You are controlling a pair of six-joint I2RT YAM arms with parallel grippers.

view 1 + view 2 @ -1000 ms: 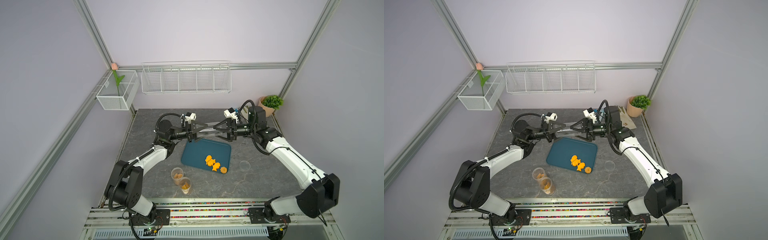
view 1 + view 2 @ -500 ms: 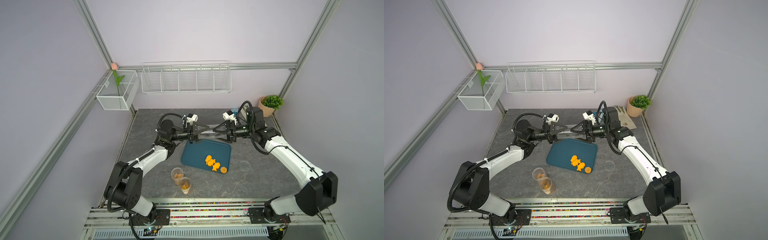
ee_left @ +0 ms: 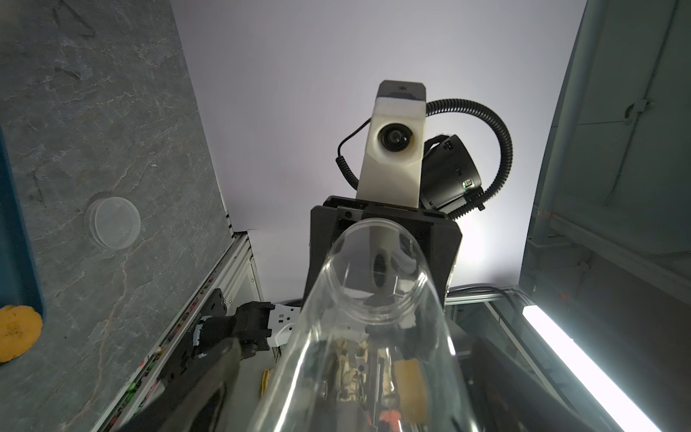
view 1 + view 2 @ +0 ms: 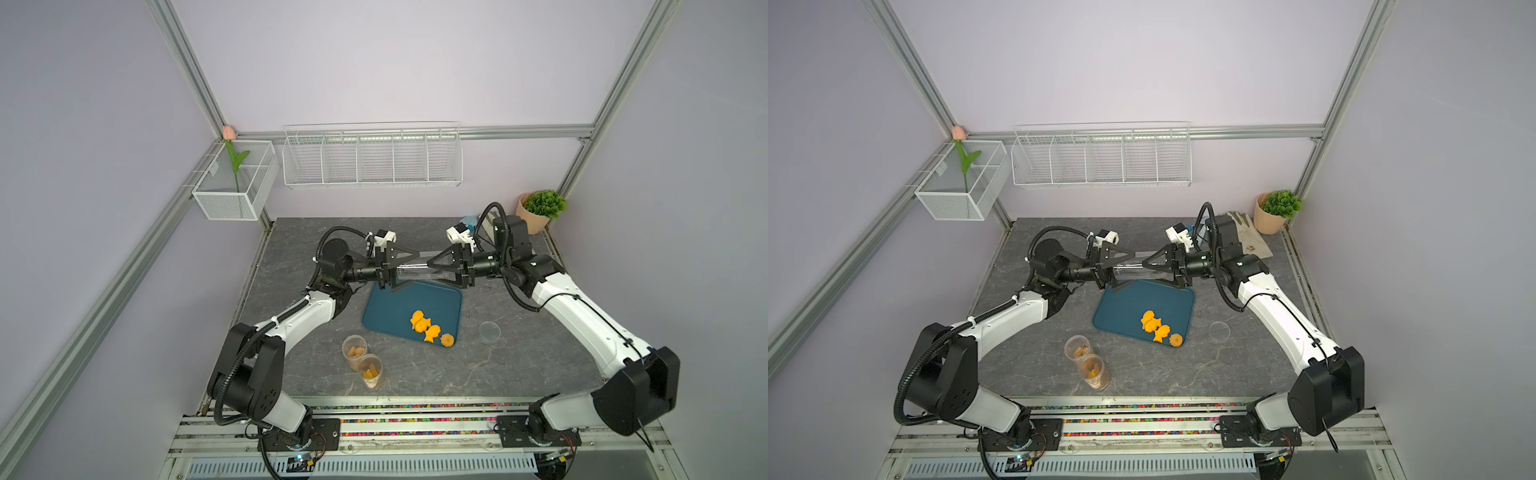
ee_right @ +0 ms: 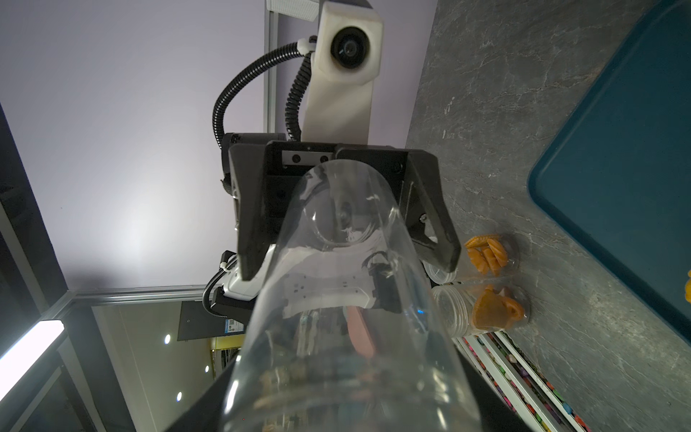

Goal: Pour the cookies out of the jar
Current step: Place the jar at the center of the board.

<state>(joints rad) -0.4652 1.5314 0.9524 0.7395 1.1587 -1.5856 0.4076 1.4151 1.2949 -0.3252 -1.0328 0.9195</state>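
A clear, empty jar hangs level above the far edge of the teal tray, between my two grippers. My right gripper is shut on one end of it; in the right wrist view the jar fills the space between its dark fingers. My left gripper is open, with its fingers spread wide and clear of the other end. Several orange cookies lie on the near part of the tray. In the left wrist view the jar runs away from the camera with a gap beside it.
Two small clear jars with tan and orange cookies stand in front of the tray. A clear lid lies to the tray's right. A potted plant sits at the back right, and wire baskets hang on the wall.
The left gripper, shut on the jar a second ago, has opened wide. The right gripper has closed on the jar's other end. The jar has stayed level over the tray.
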